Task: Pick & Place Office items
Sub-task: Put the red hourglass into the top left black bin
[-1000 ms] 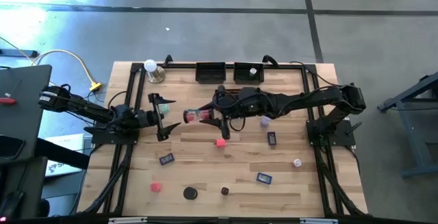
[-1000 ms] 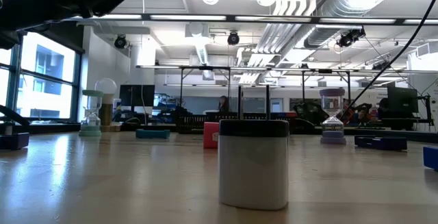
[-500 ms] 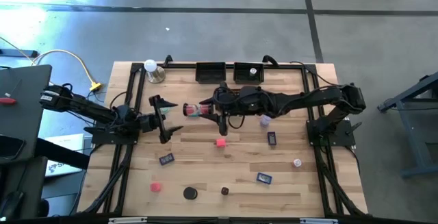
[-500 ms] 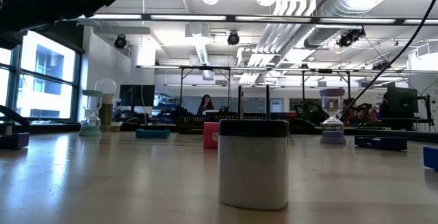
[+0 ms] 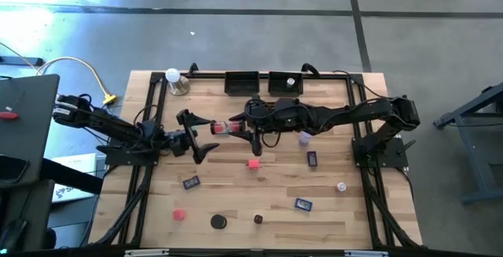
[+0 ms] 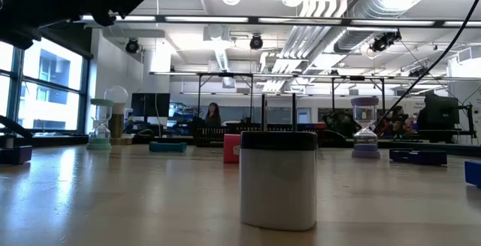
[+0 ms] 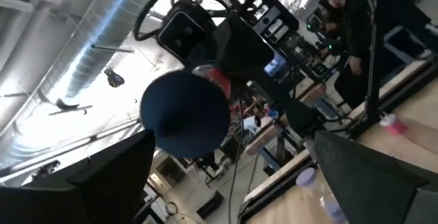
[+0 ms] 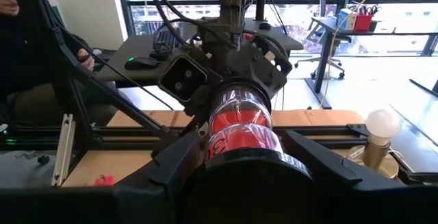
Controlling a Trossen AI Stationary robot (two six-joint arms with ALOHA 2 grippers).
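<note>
A red sand timer (image 5: 225, 126) is held level above the counter (image 5: 259, 186), just 12 o'clock of centre, clenched at one cap by the right end effector (image 5: 242, 127). The left end effector (image 5: 198, 137), spread wide, faces its free cap, apparently for a handover.

readable text: none in any view
red-filled clear cylinder (image 8: 241, 125) with black caps: a dark mark shows on the red part near one cap, too blurred to read
dark blue rectangular blocks (image 5: 303, 203) on the tabletop (image 5: 236, 186): light patches on top, no legible lettering
</note>
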